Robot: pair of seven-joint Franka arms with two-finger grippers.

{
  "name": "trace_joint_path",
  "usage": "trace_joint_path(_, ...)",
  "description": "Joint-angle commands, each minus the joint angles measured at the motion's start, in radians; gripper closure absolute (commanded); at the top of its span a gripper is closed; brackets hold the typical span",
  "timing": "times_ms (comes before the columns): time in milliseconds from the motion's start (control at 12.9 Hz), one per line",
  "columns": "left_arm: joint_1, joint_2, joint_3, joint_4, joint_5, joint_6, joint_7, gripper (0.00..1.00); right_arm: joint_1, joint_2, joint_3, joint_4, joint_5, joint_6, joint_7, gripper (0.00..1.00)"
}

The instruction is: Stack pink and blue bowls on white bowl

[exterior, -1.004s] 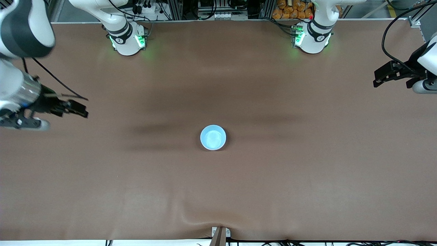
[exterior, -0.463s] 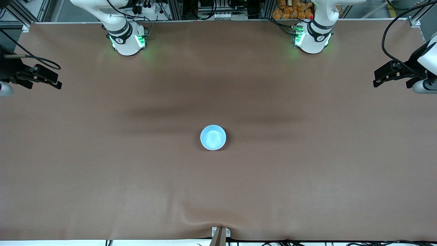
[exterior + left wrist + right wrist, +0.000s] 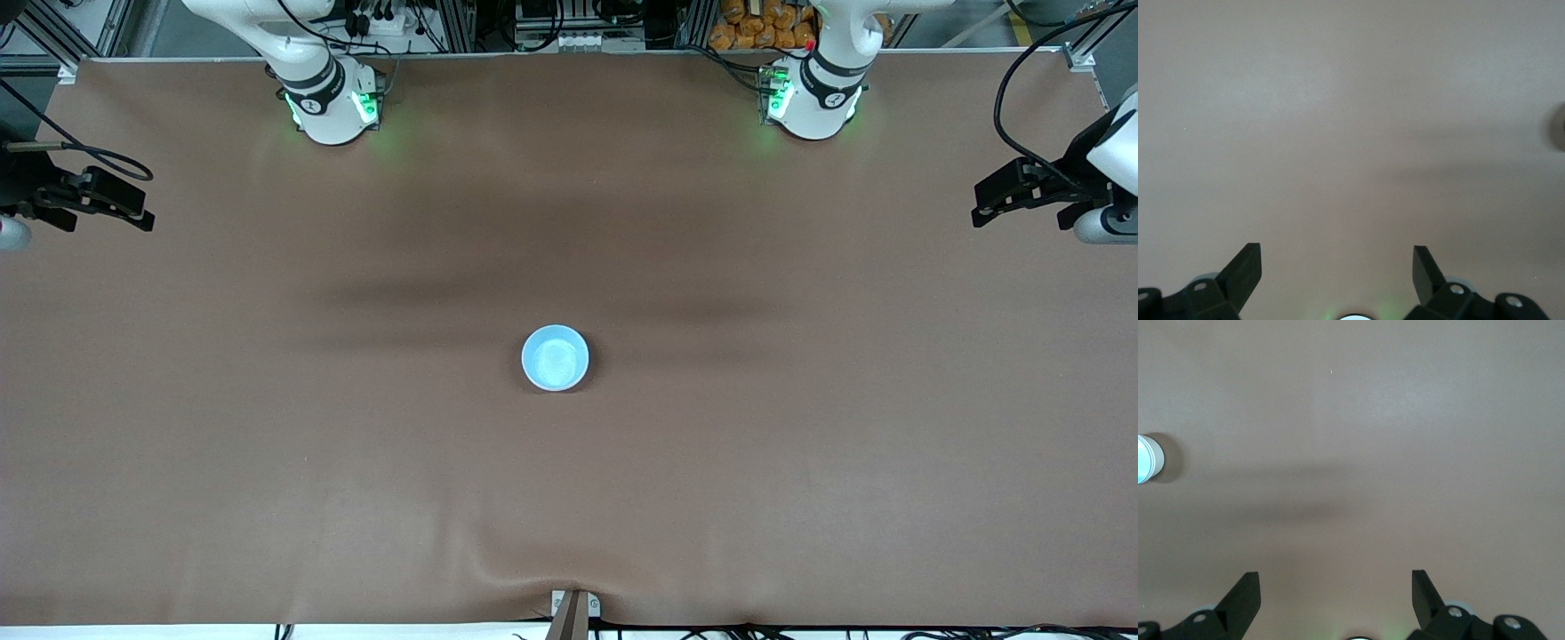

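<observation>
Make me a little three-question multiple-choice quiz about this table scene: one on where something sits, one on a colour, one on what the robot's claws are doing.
1. Where does the bowl stack sit?
A. near the middle of the table
B. against the right arm's base
C. in a gripper

2. What colour is the bowl seen on top from above?
A. red
B. light blue
C. black

3. How are the two grippers?
A. both shut on bowls
B. one open, one shut
C. both open and holding nothing

Answers:
1 A, it stands alone mid-table, away from both bases.
2 B, its inside shows pale sky blue.
3 C, the left gripper and the right gripper show spread fingers over bare table, each waiting at its own end.
</observation>
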Motion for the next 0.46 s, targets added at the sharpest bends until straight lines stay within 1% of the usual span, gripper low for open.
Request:
trace_joint_path(0, 0.001, 0.006, 0.0, 0.019, -0.014, -0.009, 0.01, 0.0, -0.021, 0.005, 0.019, 0.015, -0.017, -0.014, -0.007, 0.0)
trace_joint_path(386, 0.0, 0.006, 0.0, 0.017, -0.016, -0.009, 0.008, 0.0, -0.022, 0.007, 0.017, 0.012, -0.017, -0.017, -0.003, 0.0)
